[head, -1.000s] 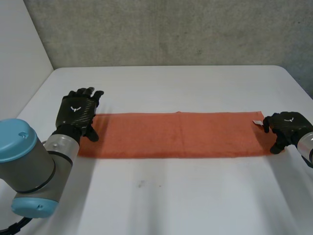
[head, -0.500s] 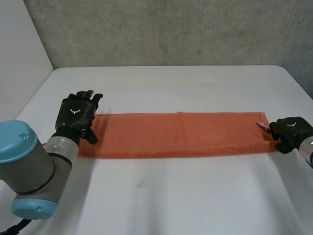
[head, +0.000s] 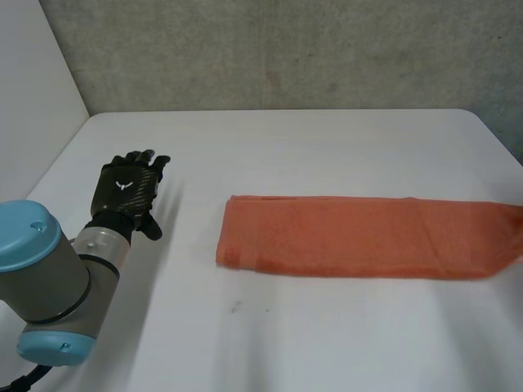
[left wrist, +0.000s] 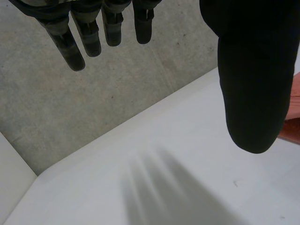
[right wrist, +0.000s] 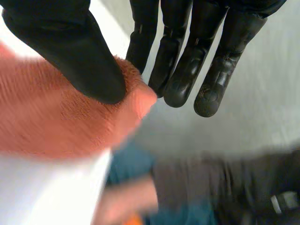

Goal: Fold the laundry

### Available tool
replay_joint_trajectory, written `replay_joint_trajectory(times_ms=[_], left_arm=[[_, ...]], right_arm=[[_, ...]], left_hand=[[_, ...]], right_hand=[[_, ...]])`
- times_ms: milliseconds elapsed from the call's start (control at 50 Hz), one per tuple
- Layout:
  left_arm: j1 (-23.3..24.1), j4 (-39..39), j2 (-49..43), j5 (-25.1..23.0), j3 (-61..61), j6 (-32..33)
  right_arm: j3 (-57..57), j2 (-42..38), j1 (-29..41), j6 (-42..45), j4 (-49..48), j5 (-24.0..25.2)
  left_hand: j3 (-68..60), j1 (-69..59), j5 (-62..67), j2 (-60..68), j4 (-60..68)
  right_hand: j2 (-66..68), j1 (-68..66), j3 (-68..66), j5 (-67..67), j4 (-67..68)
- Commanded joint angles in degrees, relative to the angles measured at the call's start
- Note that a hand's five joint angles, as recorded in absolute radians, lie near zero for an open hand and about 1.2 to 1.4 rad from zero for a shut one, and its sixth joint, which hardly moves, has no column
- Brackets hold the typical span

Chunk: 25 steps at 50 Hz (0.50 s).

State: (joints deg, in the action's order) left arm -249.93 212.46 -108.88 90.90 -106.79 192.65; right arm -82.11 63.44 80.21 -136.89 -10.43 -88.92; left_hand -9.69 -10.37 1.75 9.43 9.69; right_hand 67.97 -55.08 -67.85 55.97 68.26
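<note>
Orange towel (head: 359, 237), cut off at its end, pinched by right hand (right wrist: 70, 51).

The towel (head: 359, 237) is plain orange-red, one colour throughout. The worktop (head: 327, 147) is plain white. The wall (head: 286, 49) behind it is mottled grey with darker specks. The left hand (head: 127, 192) is black with a small white mark on its back. The left arm (head: 49, 282) is grey and its cap (head: 24, 233) light blue. The right hand (right wrist: 70, 42) is black, and its fingers (right wrist: 180, 70) glossy black.
</note>
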Motion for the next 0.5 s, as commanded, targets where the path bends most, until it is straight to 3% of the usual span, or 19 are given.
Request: replay_joint_trajectory(times_ms=[20,120,180,220,300,340,360,380,400,420,460,500], left_arm=[[0.3,-0.2,0.2,0.1,0.0,0.0],[0.2,-0.4,0.3,0.1,-0.4,0.0],[0.3,-0.3,0.4,0.1,-0.7,0.0],[0.4,-0.4,0.4,0.1,-0.7,0.0],[0.7,-0.4,0.4,0.1,-0.7,0.0],[0.8,-0.4,0.4,0.0,-0.7,0.0],[0.9,-0.4,0.4,0.0,-0.7,0.0],[0.9,-0.4,0.4,0.0,-0.7,0.0],[1.2,-0.4,0.5,-0.2,-0.6,0.0],[1.2,-0.4,0.5,-0.2,-0.6,0.0],[2.3,-0.4,0.5,-0.4,0.3,0.0],[3.0,-0.1,0.5,-0.5,1.0,0.1]], right_arm=[[1.7,2.4,19.6,-6.9,-2.4,6.3],[1.9,-2.5,39.1,-7.3,-7.9,12.7],[2.1,-4.6,43.0,-7.2,-8.8,14.0],[2.6,-10.0,48.6,-6.9,-8.5,14.3],[2.8,-13.9,51.5,-6.7,-6.8,13.6],[2.8,-14.2,51.7,-7.0,-4.4,11.6],[2.8,-14.2,51.7,-7.0,-4.4,11.6],[2.7,-13.2,51.7,-7.5,-3.8,10.0],[2.7,-13.2,51.7,-7.5,-3.8,10.0],[2.3,-11.0,51.5,-8.5,-3.6,8.6],[1.6,-8.6,50.6,-10.5,-3.7,7.4],[-0.1,-4.0,45.2,-16.8,-3.2,5.9]], left_hand=[[-0.3,0.4,-1.8,0.6,0.3],[-0.3,0.4,-1.8,0.6,0.3],[-0.3,0.4,-1.8,0.6,0.3],[-0.3,0.4,-1.8,0.6,0.3],[-0.3,0.4,-1.8,0.6,0.3],[-0.3,0.4,-1.8,0.6,0.3],[-0.3,0.4,-1.8,0.6,0.3],[-0.3,0.4,-1.8,0.6,0.3],[-0.3,0.4,-1.8,0.6,0.3],[-0.3,0.4,-1.8,0.6,0.3],[-0.3,0.4,-1.8,0.6,0.3],[-0.3,0.4,-1.8,0.6,0.3]], right_hand=[[12.0,-24.9,-12.2,14.0,11.7],[12.0,-24.9,-12.2,14.0,11.7],[12.0,-24.9,-12.2,14.0,11.7],[12.0,-24.9,-12.2,14.0,11.7],[12.0,-24.9,-12.2,14.0,11.7],[-28.4,15.5,28.3,-26.4,-28.7],[-28.6,15.7,28.5,-26.6,-28.9],[-46.4,33.5,46.3,-44.4,-46.7],[-46.6,33.7,46.5,-44.6,-46.9],[-58.0,45.1,57.8,-56.0,-58.3],[-58.0,45.1,57.8,-56.0,-58.3],[-58.0,45.1,57.8,-56.0,-58.3]])
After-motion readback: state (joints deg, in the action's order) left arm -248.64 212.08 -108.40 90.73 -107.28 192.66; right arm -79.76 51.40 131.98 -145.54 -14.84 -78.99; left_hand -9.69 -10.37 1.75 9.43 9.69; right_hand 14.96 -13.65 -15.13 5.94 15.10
